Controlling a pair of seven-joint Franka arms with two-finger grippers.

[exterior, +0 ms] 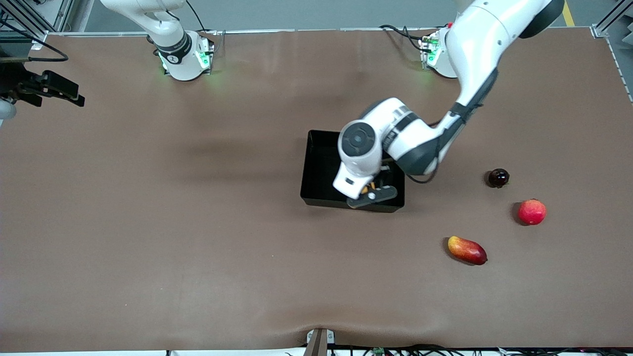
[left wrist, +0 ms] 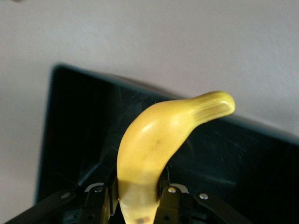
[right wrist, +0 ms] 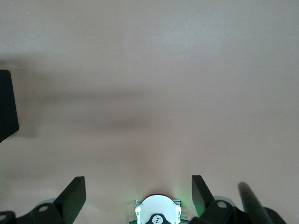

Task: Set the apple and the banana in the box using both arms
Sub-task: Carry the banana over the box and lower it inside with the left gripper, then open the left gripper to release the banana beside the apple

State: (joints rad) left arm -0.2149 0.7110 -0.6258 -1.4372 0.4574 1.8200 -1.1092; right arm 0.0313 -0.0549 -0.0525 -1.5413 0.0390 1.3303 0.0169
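My left gripper (exterior: 373, 194) is above the black box (exterior: 319, 165), at the side nearest the front camera, and is shut on the yellow banana (left wrist: 159, 135). In the left wrist view the fingers (left wrist: 174, 198) clamp the banana's lower part, and its tip points up over the box wall (left wrist: 70, 116). Only a sliver of banana (exterior: 366, 188) shows under the wrist in the front view. No apple shows; the left arm hides part of the box's inside. My right gripper (exterior: 64, 91) waits open and empty, high over the right arm's end of the table, with its fingers (right wrist: 74, 191) wide apart.
Toward the left arm's end of the table lie a dark round fruit (exterior: 498, 177), a pinkish-red round fruit (exterior: 532, 211) and a red-yellow mango (exterior: 467, 249). A corner of the box (right wrist: 5, 105) shows in the right wrist view, which also shows the right arm's base (right wrist: 158, 212).
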